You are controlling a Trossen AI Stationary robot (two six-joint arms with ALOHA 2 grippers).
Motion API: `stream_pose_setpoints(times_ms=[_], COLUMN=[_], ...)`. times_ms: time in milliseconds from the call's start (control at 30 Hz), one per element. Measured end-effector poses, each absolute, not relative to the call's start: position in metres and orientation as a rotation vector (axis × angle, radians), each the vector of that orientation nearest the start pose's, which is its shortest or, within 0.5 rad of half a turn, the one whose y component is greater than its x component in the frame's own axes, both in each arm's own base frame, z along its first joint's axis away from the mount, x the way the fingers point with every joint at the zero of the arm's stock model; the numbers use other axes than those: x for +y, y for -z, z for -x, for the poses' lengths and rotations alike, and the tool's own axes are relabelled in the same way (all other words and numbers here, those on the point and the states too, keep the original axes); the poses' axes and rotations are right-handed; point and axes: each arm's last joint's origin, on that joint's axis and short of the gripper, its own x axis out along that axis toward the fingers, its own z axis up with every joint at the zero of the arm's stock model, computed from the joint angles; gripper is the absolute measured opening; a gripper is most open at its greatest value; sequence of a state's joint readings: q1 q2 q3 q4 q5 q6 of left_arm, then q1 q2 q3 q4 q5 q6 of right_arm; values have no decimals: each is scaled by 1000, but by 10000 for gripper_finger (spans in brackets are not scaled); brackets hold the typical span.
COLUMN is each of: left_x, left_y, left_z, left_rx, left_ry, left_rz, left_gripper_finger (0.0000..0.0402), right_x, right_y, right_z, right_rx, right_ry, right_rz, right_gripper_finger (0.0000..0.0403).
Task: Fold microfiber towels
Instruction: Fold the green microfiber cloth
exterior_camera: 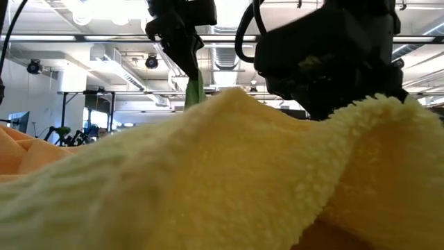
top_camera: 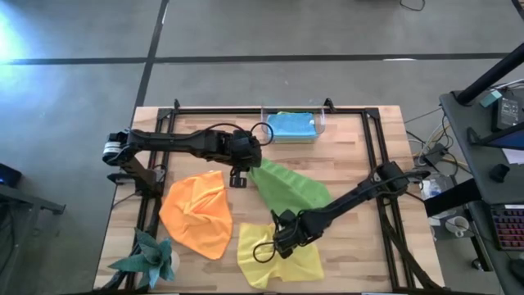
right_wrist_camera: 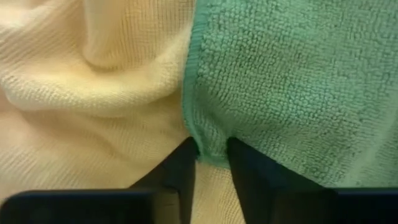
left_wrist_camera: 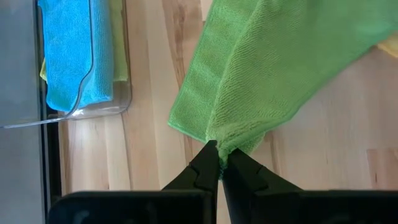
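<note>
Green towel (top_camera: 291,187) corner pinched by left tool (left_wrist_camera: 221,163), right tool (right_wrist_camera: 210,152) closing on another

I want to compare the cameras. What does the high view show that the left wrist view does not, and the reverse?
Only the high view shows the orange towel, the teal ornament and the right pincer at the green towel's near corner. Only the left wrist view shows the left pincer shut on a bunched corner of the green towel. Both show the green towel, the blue towel in its clear tray, and the wooden table.
</note>
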State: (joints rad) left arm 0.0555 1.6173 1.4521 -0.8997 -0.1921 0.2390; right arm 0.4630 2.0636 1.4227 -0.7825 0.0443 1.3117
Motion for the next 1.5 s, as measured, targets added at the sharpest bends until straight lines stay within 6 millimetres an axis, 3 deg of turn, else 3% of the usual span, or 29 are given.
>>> stream_pose_setpoints(times_ms=[200, 367, 900, 1500], left_x=[24, 24, 24, 25], left_y=[-302, -302, -301, -308], left_z=[-330, -330, -329, -324], left_rx=[1088, 1088, 1097, 1097], left_ry=[-95, -95, -94, -119], left_rz=[-288, -288, -288, -303], left_gripper_finger=[0, 0, 0, 0], right_x=[172, 172, 166, 157], right_y=[-141, -146, -186, -176], right_z=[-349, -348, -329, -325], right_rx=[1334, 1334, 1313, 1361], right_ry=[590, 575, 572, 625], right_rz=[-711, -710, -680, -636], right_gripper_finger=[22, 11, 10, 62])
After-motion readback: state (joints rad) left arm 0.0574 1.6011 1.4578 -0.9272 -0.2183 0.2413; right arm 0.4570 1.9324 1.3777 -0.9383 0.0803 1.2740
